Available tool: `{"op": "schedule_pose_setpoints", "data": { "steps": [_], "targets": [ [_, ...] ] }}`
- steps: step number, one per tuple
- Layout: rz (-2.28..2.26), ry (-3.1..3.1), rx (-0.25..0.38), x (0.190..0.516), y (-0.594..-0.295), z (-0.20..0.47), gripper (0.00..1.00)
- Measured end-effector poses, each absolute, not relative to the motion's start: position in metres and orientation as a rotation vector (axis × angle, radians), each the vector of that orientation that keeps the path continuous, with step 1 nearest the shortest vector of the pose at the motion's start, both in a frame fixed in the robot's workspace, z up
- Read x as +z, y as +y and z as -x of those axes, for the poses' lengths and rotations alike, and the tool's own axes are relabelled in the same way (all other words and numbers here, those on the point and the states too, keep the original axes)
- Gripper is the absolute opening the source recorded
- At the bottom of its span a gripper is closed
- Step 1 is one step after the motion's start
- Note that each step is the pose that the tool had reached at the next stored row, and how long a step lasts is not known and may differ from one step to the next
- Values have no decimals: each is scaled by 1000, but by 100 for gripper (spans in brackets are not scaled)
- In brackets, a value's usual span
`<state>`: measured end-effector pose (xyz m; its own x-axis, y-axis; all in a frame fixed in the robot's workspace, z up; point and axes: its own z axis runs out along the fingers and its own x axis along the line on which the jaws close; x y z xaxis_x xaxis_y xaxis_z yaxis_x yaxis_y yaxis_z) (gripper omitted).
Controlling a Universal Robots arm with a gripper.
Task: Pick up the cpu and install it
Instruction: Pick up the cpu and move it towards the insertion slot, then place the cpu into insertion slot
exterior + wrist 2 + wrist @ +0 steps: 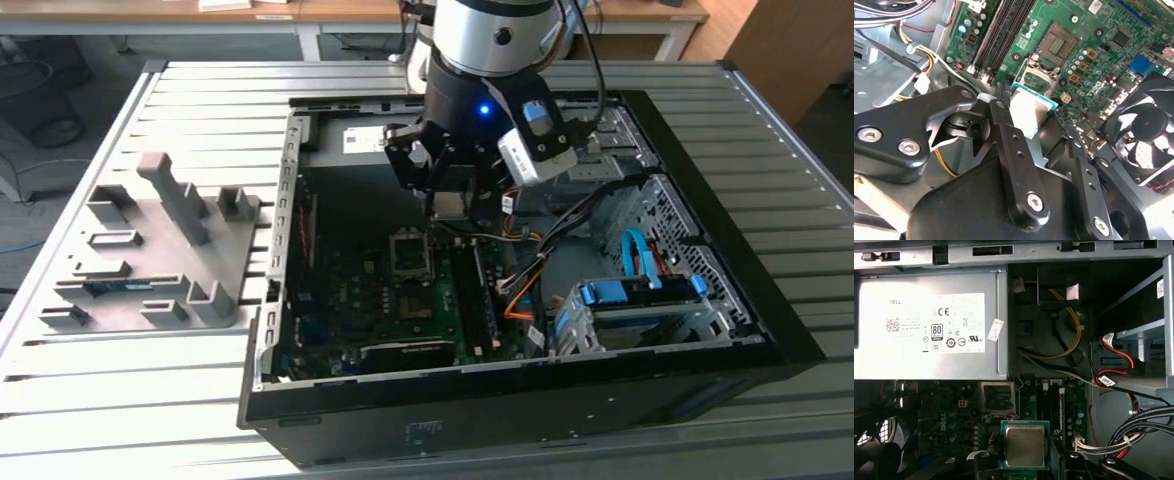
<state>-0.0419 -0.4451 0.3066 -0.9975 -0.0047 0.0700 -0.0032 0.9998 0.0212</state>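
Your gripper [1025, 462] has its fingers [1002, 122] closed narrow on the cpu [1025, 445], a square chip with a dull silver top and green rim, held flat well above the motherboard.

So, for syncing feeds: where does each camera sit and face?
Exterior view: off the arm, above, looking down into the open PC case; arm and gripper show.
First wrist view: on the wrist, facing the power supply; gripper shut on the cpu.
Second wrist view: on the wrist, facing the motherboard past the gripper.
Both wrist views share the cpu.
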Motion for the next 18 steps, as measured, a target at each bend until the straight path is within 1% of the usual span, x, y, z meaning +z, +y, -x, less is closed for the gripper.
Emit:
{"op": "schedule_pose_setpoints", "data": {
  "steps": [18],
  "targets": [
    [-7,-3122,-32,305,-445,43,47]
  ]
}}
